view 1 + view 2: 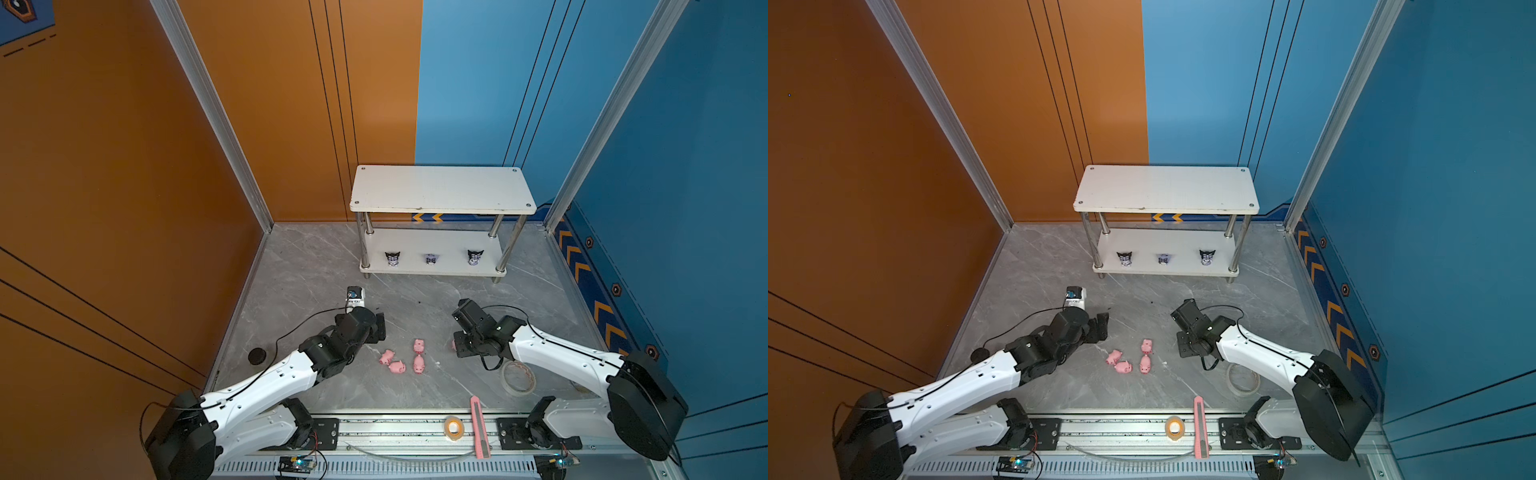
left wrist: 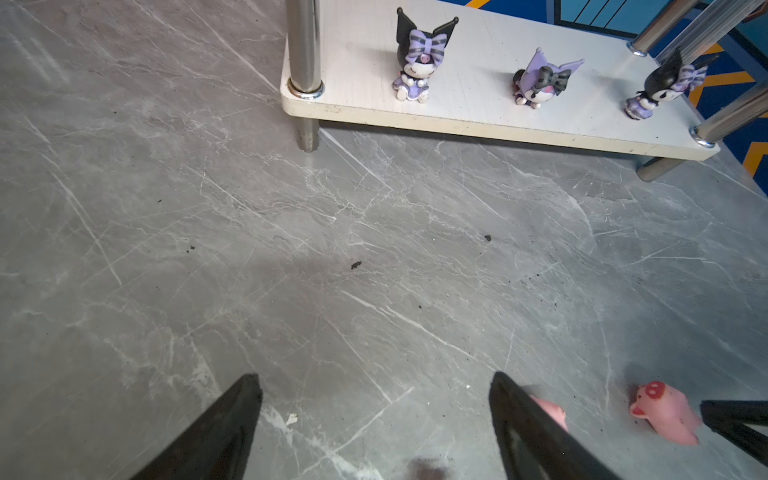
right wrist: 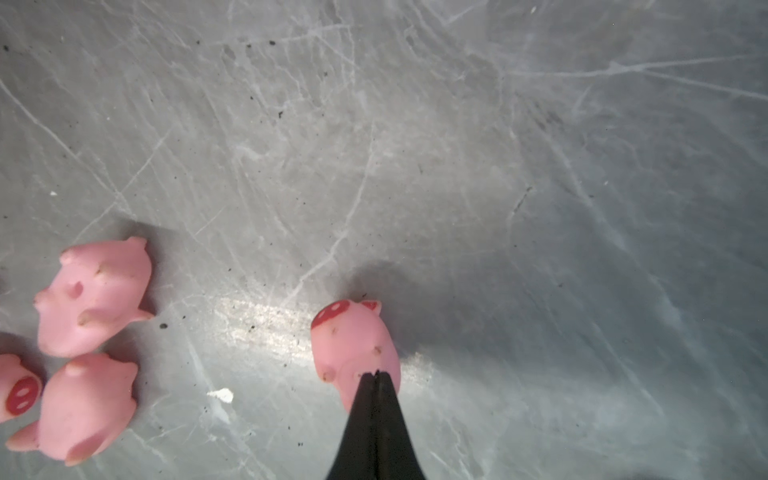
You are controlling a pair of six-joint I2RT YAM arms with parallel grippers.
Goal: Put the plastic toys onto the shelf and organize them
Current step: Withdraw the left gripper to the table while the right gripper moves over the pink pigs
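Pigs (image 1: 397, 367): 4 on open floor (image 1: 419, 301) between left gripper (image 2: 375, 377), apart, and right gripper (image 3: 376, 372), closed.

Figurines (image 1: 432, 258) stand on lower shelf (image 1: 440, 189); pink pigs (image 1: 418, 363) lie before it

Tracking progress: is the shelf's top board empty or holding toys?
Empty: the top board is bare in both top views; three figurines stand on the lower board.
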